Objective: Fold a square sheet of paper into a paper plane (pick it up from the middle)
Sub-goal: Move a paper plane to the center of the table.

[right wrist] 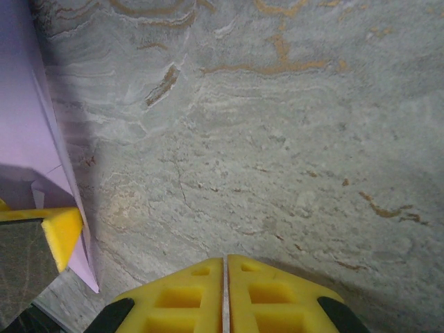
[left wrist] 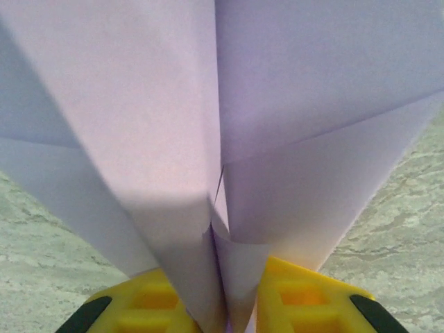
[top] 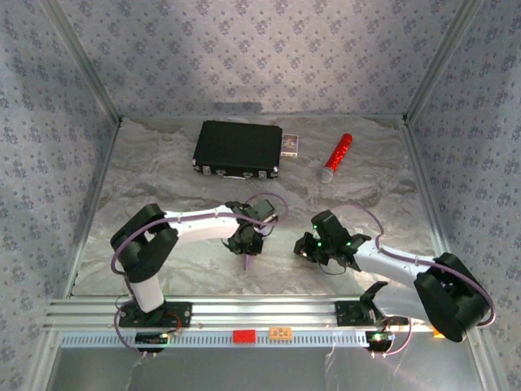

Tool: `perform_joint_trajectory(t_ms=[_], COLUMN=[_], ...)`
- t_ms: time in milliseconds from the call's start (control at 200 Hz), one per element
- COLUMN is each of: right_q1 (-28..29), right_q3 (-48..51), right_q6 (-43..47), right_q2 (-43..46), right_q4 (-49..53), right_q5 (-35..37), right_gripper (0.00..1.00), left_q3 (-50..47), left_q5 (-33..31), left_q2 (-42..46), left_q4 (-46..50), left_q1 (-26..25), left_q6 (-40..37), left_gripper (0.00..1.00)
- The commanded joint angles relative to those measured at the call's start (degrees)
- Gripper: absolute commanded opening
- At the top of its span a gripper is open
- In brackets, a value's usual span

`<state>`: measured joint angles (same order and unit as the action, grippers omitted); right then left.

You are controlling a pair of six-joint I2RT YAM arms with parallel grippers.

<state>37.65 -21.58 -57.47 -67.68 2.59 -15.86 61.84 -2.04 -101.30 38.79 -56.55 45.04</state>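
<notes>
The paper plane (left wrist: 277, 104) is a folded dart of pale lilac paper with a centre crease, standing up between the yellow fingers of my left gripper (left wrist: 232, 298), which is slightly open around its lower folds. From above, the left gripper (top: 246, 243) points down near the table's middle with the plane's tip (top: 247, 263) poking out below it. My right gripper (top: 305, 248) hovers just to the right, apart from the paper, its fingers (right wrist: 187, 291) nearly closed on nothing. At the left edge of the right wrist view I see the lilac paper (right wrist: 28, 125) and one yellow left finger (right wrist: 62, 232).
A black case (top: 238, 149) lies at the back of the table, with a small card box (top: 291, 145) beside it and a red-and-silver cylinder (top: 336, 156) further right. Patterned walls with metal posts close in three sides. The marbled tabletop (right wrist: 277, 139) lies under the right gripper.
</notes>
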Motion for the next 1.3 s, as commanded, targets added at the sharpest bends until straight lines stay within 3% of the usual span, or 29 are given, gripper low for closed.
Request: perform_joint_trajectory(t_ms=[0, 235, 690, 1294], right_q1=[0.33, 0.17, -0.57, -2.3], right_q3=[-1.22, -1.01, 0.12, 1.19], right_q6=[0.13, 0.12, 0.0, 0.07], right_q2=[-0.26, 1.27, 4.45, 8.59], right_q4=[-0.05, 1.19, 2.84, 4.7], right_q5=[-0.37, 0.57, 1.31, 1.28], right_gripper=[0.12, 0.12, 0.13, 0.14], left_q3=[0.5, 0.23, 1.03, 4.95], left_q5=[-0.88, -2.02, -2.99, -4.69], left_q2=[-1.25, -2.46, -3.88, -1.51], left_q4=[0.47, 0.42, -2.97, -1.11], left_q1=[-0.74, -1.67, -1.85, -2.6], left_q6=[0.58, 2.29, 7.12, 10.42], left_gripper=[0.22, 0.24, 0.37, 0.41])
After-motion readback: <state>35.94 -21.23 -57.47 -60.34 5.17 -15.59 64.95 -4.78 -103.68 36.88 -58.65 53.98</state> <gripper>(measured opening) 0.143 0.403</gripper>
